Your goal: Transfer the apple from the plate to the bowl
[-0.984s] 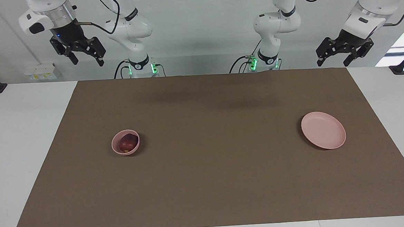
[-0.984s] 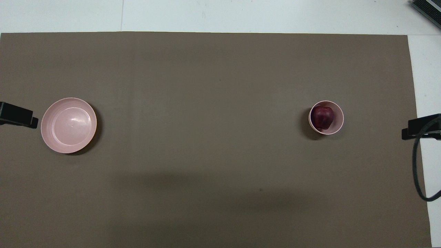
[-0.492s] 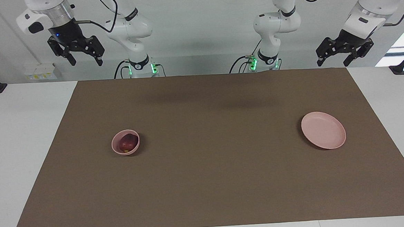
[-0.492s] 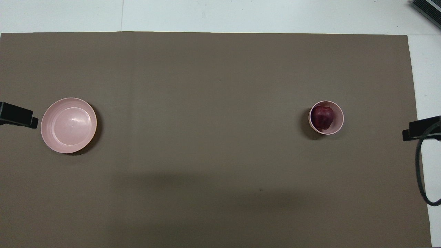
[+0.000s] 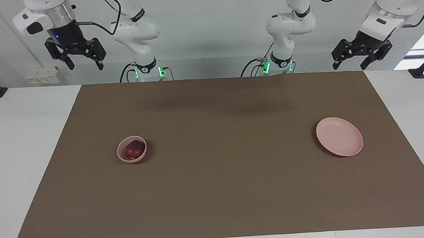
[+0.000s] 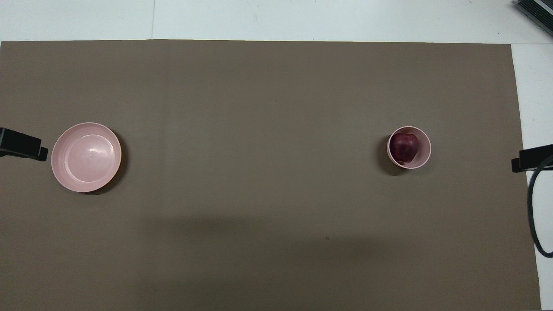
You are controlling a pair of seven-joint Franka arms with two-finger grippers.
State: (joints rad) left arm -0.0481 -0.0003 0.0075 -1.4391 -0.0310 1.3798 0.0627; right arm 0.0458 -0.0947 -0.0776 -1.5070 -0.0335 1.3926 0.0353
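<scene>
The dark red apple lies inside the small pink bowl toward the right arm's end of the mat; both show in the overhead view, apple and bowl. The wide pink plate is bare, toward the left arm's end. My right gripper hangs open and empty, high near the right arm's base. My left gripper hangs open and empty, high near the left arm's end of the table. Only a fingertip of each shows in the overhead view, the left's and the right's.
A brown mat covers most of the white table. A black cable loop hangs at the right arm's end in the overhead view.
My right gripper has moved slightly toward the right arm's end of the table. The left arm, apple, bowl and plate have not moved.
</scene>
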